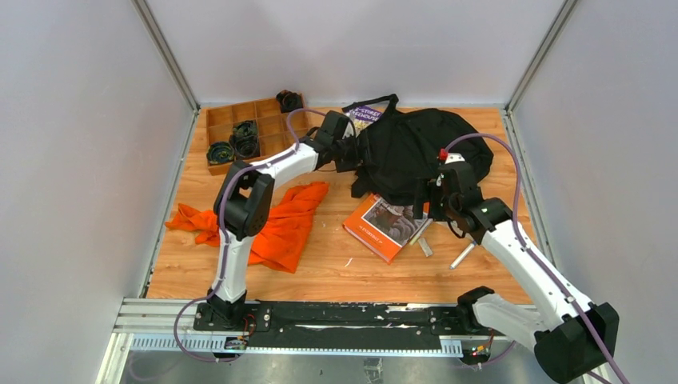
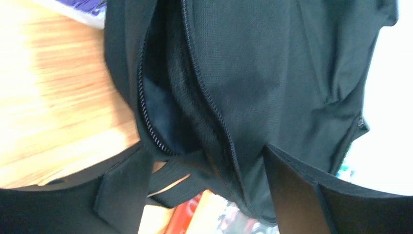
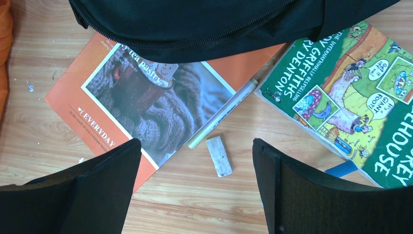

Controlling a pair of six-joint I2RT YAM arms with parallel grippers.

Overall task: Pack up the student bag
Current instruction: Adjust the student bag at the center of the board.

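At the far left rear of the wooden table (image 1: 336, 264) sat a brown compartment tray (image 1: 214, 118) with two dark round items (image 1: 244, 138) in its sections, and a third like them lay in its rear right corner. Nearer the front, a crumpled orange cloth (image 1: 280, 224) was spread flat, partly under the left arm's elbow. The left arm reached back and to the right, so that the left gripper (image 1: 352, 152) met the left edge of the student bag (image 1: 416, 148). In the wrist view its fingers (image 2: 117, 195) stood wide apart, clamping nothing, with a loose fold of black fabric and a strap between them and the bag's open zipper (image 2: 146, 112) just ahead. The bag itself lay slumped at the rear centre-right of the table, its top handle toward the back wall. A purple book (image 1: 366, 114) peeked out behind its left rear corner. In front of the bag, an orange book (image 1: 384, 228) marked EVERYDAY lay face up, its far edge tucked under the bag's near rim. The right gripper (image 1: 424, 200) hovered above the bag's front edge with its fingers (image 3: 102, 185) also spread wide and nothing between them. Below it, a white pen (image 3: 224, 113) lay along the orange book's right edge, a small pale eraser (image 3: 219, 156) just beside the pen's tip. To the right lay a green illustrated book (image 3: 350, 97), partly covered by the bag.
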